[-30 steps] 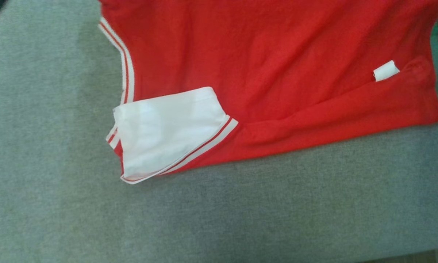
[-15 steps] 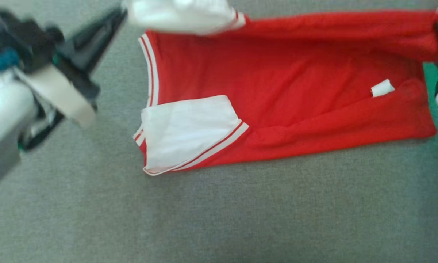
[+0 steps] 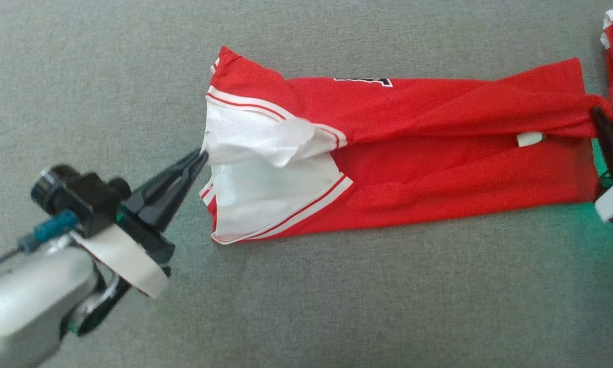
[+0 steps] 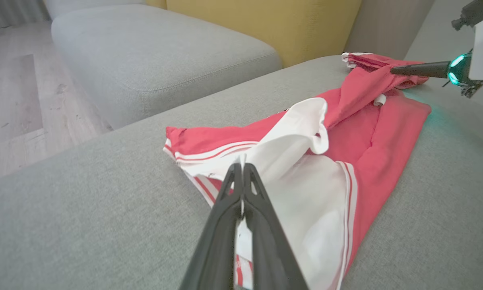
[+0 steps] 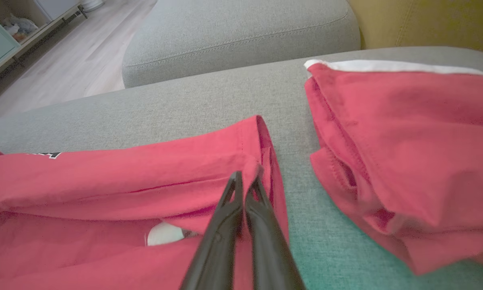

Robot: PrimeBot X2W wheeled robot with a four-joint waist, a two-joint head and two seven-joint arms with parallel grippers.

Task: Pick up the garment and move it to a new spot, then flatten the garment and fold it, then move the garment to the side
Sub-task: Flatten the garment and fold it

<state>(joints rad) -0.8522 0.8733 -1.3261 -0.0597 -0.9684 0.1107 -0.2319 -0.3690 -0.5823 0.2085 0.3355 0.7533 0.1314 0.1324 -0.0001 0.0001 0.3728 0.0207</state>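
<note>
Head view, garment: the garment (image 3: 439, 168) lies stretched from 9 o'clock to 3 o'clock across the grey cushion (image 3: 306, 306). It is doubled lengthwise, with the far half turned over onto the near half.
Lettering: a sliver of black, white-edged lettering (image 3: 362, 81) shows at the garment's 12 o'clock edge.
White panel: the white panel (image 3: 270, 194), edged in thin red-and-white stripes, sits rumpled at the garment's 9 o'clock end.
Left claw: the left claw (image 3: 200, 156) reaches in from 8 o'clock. Its fingers are pressed together on the white panel's edge, and the left wrist view shows white cloth caught between them.
Right claw: the right claw (image 3: 595, 113) is at 3 o'clock, clamped on a red hem corner of the garment, with the pinched fold raised above the layer beneath.
Tag: a small white tag (image 3: 528, 138) peeks out between the red layers, toward 9 o'clock from the right claw.
Other cloth: a second red cloth (image 5: 406, 153) with a white edge lies at 3 o'clock of the garment in the right wrist view. A strip of bare cushion separates the two.
Surroundings, left wrist view: another grey seat (image 4: 157, 60) and a yellow backrest (image 4: 265, 24) are at 12 o'clock, and a wooden floor (image 4: 16, 100) is at 9 o'clock.
</note>
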